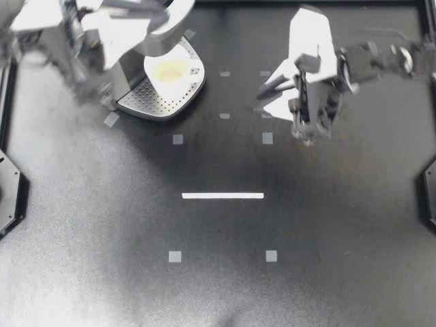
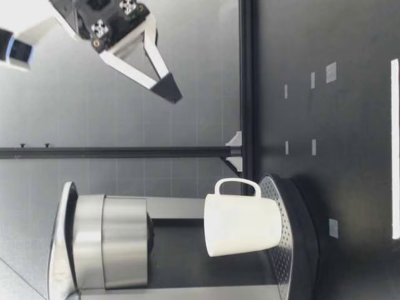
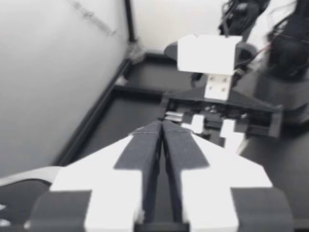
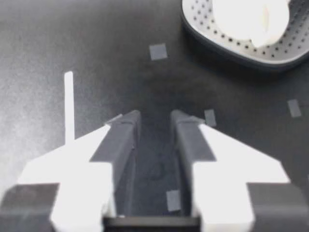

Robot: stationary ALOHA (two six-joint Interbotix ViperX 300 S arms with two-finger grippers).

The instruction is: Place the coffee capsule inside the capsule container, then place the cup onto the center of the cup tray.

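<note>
1. Black table (image 1: 225,286), taped markers; coffee machine (image 1: 126,71) holds the cup tray (image 1: 153,102).
2. Cup (image 1: 170,70) upright on the tray.
3. Left gripper (image 1: 136,24) over the machine beside the cup, fingers (image 3: 145,145) pressed together, clear of the cup.
4. Right gripper (image 1: 267,101) well apart from the cup, fingers (image 4: 120,140) parted.

A matte black table (image 1: 354,272) carries a white tape strip (image 1: 223,195) at its middle, with small grey tape squares (image 1: 175,257) before and beyond the strip. Past the strip a black rail (image 2: 247,75) edges the table. Behind the rail stands a pale grey wall (image 2: 194,50) and a thin black upright post (image 2: 125,152).
</note>
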